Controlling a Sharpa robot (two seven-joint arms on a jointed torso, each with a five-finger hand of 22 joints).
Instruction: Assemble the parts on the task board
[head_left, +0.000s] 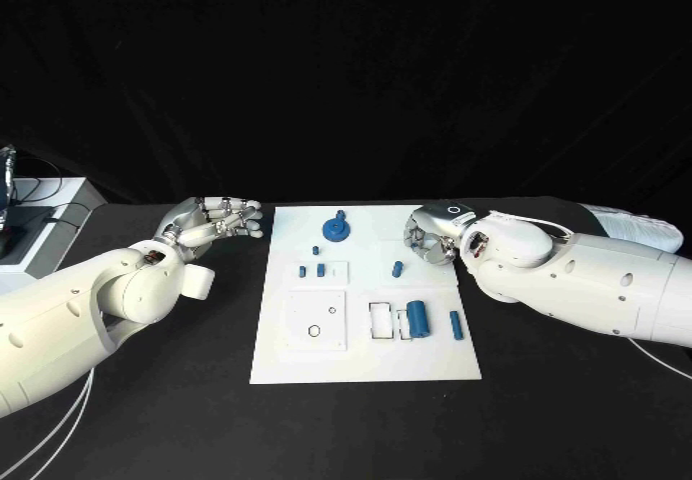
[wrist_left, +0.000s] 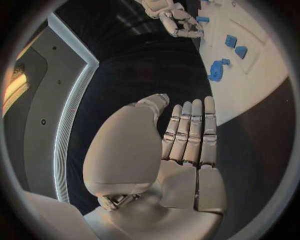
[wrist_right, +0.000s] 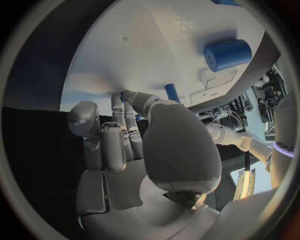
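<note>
Task board sits mid-table, white plate with its long edges running away from the robot. Parts on it: blue round piece with a knob near the far edge, two small blue pegs in a raised oblong block toward the left edge, one small upright peg just beyond that block, a short blue pin toward the right edge, a larger blue cylinder lying beside a rectangular slot frame in the near-right area, and a thin blue pin close to the right edge. A square panel with two holes takes the near-left area. Left hand is above the black table just off the board's far-left corner; in its wrist view the fingers lie straight and close together, thumb apart, nothing held. Right hand is at the board's right edge near the far corner, fingers curled down toward the board; short pin shows just past the fingertips, can't tell if they touch it, and can't tell if anything is gripped.
</note>
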